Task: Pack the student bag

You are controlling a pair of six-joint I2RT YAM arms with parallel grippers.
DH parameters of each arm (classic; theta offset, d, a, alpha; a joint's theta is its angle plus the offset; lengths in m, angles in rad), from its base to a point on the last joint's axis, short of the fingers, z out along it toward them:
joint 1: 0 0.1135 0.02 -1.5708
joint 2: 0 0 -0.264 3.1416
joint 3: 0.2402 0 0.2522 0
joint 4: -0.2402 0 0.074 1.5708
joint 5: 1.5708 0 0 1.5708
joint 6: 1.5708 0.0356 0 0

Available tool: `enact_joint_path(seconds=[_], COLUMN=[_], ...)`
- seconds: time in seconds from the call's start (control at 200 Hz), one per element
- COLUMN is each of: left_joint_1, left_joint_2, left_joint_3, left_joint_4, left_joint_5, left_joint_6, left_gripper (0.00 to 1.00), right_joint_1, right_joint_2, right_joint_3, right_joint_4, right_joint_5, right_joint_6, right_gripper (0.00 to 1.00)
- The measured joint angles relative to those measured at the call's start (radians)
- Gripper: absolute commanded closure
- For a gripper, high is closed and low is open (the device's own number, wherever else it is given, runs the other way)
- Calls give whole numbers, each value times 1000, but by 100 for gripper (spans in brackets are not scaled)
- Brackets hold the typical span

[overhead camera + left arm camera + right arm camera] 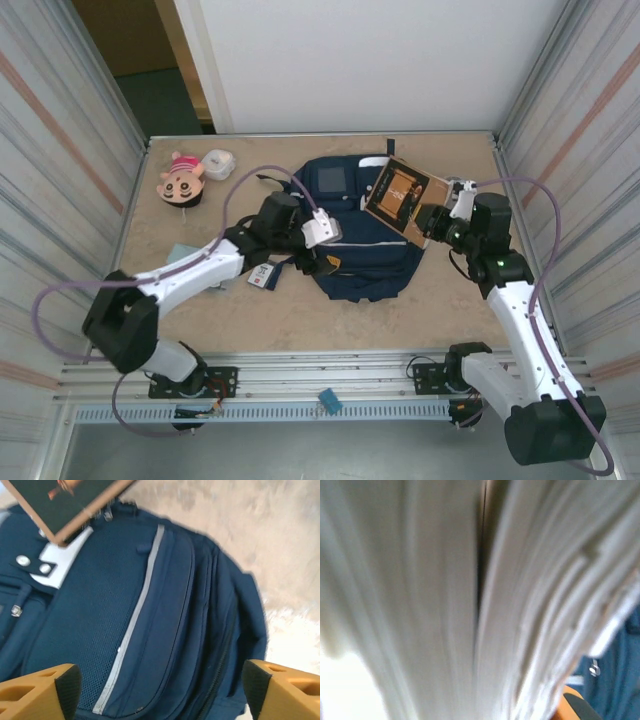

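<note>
Hovering with the left tool [161, 682] gaping wide and empty above the front of the student bag [362, 262], lying flat on the desk [250, 312], and pinching a tilted book [403, 193] in the right tool [428, 220] over the bag's far-right corner.

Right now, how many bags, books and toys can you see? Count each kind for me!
Bags: 1, the student bag in the middle of the table
Books: 1, the book tilted over the bag's far right corner
Toys: 1, the doll at the far left
Total: 3
</note>
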Motion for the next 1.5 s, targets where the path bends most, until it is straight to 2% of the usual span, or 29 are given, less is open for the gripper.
enact_joint_path(seconds=[0.135,0.296,0.586,0.656,0.772,0.802,0.832,0.892,0.962,1.012,1.062,1.338,1.503], left_joint_1=[0,8,32,32,32,32,32,32,32,27,23,6,-45], left_joint_2=[128,240,289,310,333,336,340,354,373,380,378,231,78], left_joint_3=[55,130,165,172,182,183,188,197,201,198,186,40,-93], left_joint_4=[-49,-102,-101,-98,-96,-95,-98,-98,-101,-99,-66,1,-3], left_joint_5=[-42,-72,-78,-78,-69,-66,-61,-55,-46,-40,-43,-103,-155], left_joint_6=[134,264,371,395,435,444,453,465,472,472,467,353,192], left_gripper=[12,11,11,2,2,6,13,36,71,88,99,100,100], right_joint_1=[0,0,0,0,0,0,0,0,0,0,0,1,1], right_joint_2=[-6,-24,-33,-33,-32,-32,-32,-32,-32,-32,-33,-30,6], right_joint_3=[-8,-8,-19,-21,-21,-22,-21,-21,-22,-22,-22,-21,-19], right_joint_4=[-51,-75,-80,-80,-80,-80,-80,-80,-80,-80,-80,-80,-72], right_joint_5=[56,66,53,47,31,27,24,18,11,7,5,-71,-90], right_joint_6=[10,9,10,9,9,10,9,9,9,9,8,-21,-21], right_gripper=[100,100,100,100,100,100,100,100,100,100,100,100,100])
